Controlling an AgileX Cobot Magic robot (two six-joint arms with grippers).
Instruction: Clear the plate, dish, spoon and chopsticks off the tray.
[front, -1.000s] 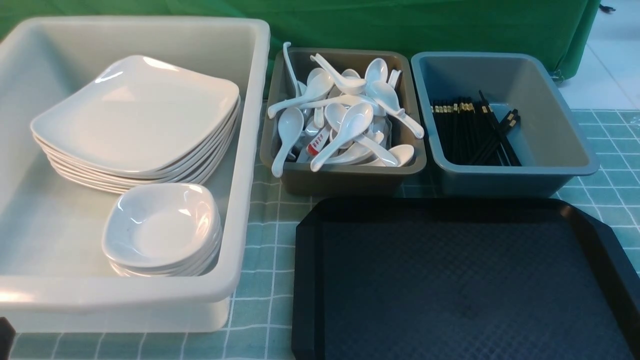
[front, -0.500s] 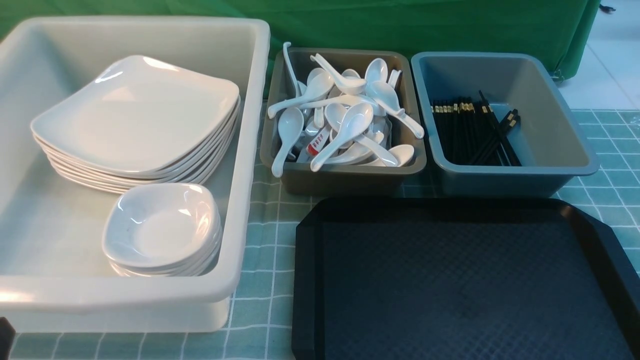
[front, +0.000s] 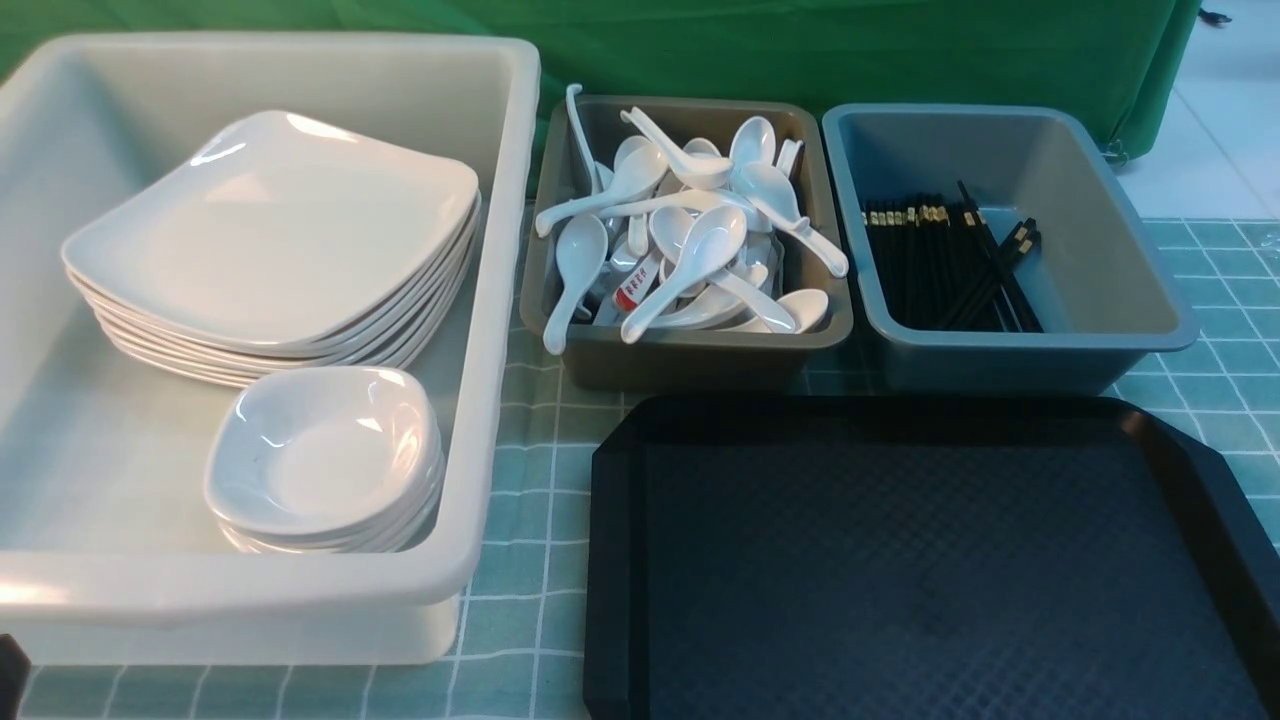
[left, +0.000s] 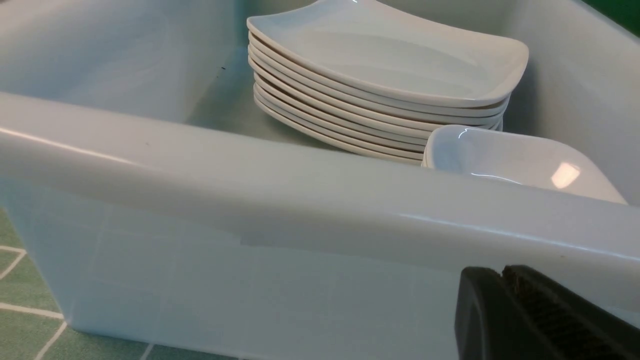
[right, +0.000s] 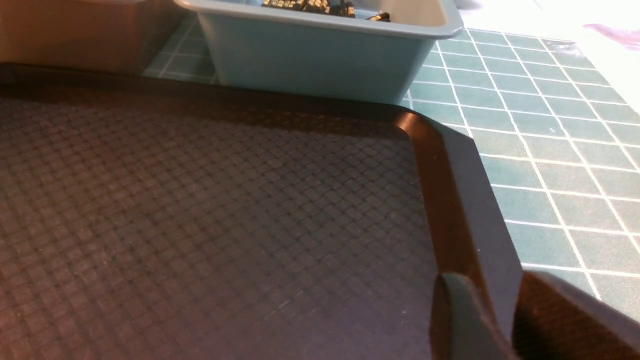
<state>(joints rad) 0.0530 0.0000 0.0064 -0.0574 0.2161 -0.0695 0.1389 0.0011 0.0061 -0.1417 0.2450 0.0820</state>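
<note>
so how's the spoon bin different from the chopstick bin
The spoon bin is brownish grey; the chopstick bin is blue-grey. The spoon bin is heaped with white spoons lying every way, some handles poking over its rim, while the chopstick bin holds black chopsticks lying mostly in a row along its left side, with bare floor beside them. Both are open rectangular tubs standing side by side behind the black tray.
</note>
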